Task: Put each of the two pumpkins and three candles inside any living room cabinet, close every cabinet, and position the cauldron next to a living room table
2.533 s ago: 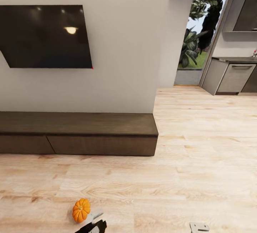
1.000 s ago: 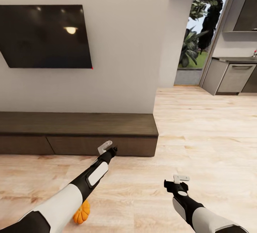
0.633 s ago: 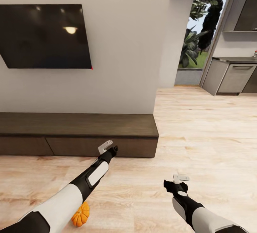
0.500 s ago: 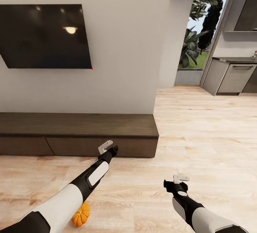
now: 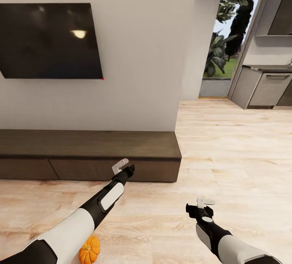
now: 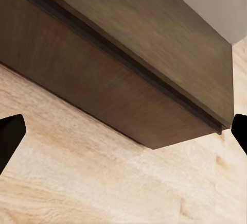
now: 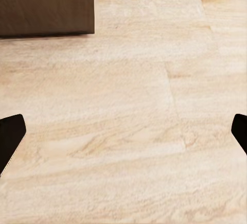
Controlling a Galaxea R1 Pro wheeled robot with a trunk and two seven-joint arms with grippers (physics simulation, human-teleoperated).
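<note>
Cabinet (image 5: 113, 168) drawers shut, contents hidden. Left gripper (image 5: 123, 167) held before the drawer front, jaws spread, empty. Right gripper (image 5: 202, 204) over floor (image 5: 227, 154), jaws spread, empty. Pumpkin (image 5: 89, 250) on floor beneath left arm.

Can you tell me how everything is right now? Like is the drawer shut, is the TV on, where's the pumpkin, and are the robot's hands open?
cabinet: drawers shut, nothing on top.
TV: screen dark, hanging on the wall.
pumpkin: lying on the floor, partly behind the left arm, not held.
left gripper: open, empty, close to the drawer front.
right gripper: open, empty, above bare floor.
</note>
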